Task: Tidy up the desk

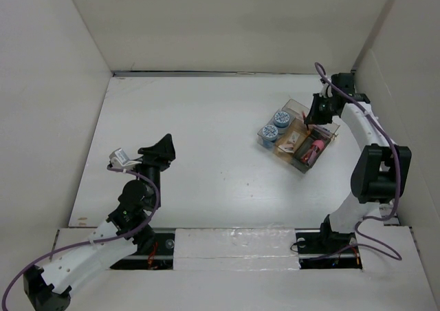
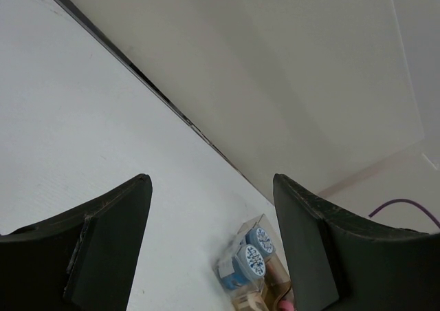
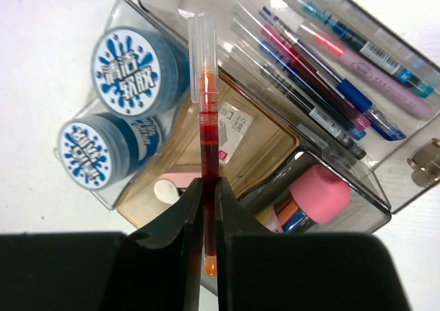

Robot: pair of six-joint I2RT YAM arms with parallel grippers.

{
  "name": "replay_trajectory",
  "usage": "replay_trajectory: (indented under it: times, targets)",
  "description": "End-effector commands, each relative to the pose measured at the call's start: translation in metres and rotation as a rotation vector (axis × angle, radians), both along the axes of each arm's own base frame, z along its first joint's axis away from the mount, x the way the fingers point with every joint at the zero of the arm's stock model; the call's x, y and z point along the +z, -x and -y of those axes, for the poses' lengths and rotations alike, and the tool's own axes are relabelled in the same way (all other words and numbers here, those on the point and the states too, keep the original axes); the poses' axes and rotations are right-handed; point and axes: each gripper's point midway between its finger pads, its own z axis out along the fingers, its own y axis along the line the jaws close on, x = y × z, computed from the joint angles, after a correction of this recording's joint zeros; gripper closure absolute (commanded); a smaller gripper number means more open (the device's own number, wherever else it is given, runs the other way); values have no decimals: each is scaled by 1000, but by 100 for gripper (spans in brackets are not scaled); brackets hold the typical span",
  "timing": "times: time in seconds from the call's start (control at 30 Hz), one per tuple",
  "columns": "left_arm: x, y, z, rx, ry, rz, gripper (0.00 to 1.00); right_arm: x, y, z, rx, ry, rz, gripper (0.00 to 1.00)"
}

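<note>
The matte-white desk [image 1: 192, 153] carries one clear compartment tray [image 1: 294, 107] toward its right side.

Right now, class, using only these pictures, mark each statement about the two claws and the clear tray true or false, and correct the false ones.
1. The right claw is shut on an orange-red pen. True.
2. The left claw grips a blue-lidded tub. False: it is open and empty, over the bare desk.
3. Two blue-lidded tubs sit side by side in the tray. True.
4. The tray's long compartment is empty. False: several pens lie in it.
</note>
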Motion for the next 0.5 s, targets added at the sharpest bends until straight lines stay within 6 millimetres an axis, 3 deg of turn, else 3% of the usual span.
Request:
replay_trajectory:
  times: [0.0, 0.2, 0.33, 0.4, 0.47]
  targets:
    - [17, 2, 0, -10, 43, 43, 33, 20, -9, 6, -69, 11, 63, 100]
    - [16, 2, -1, -2, 42, 43, 33, -1, -19, 8, -64, -2, -46, 100]
    - [15, 1, 0, -1, 37, 37, 33, 1, -13, 10, -62, 14, -35, 100]
    - [16, 1, 0, -2, 39, 40, 33, 2, -15, 21, -90, 12, -27, 100]
    - [14, 0, 0, -1, 37, 37, 33, 3, -18, 15, -75, -18, -35, 100]
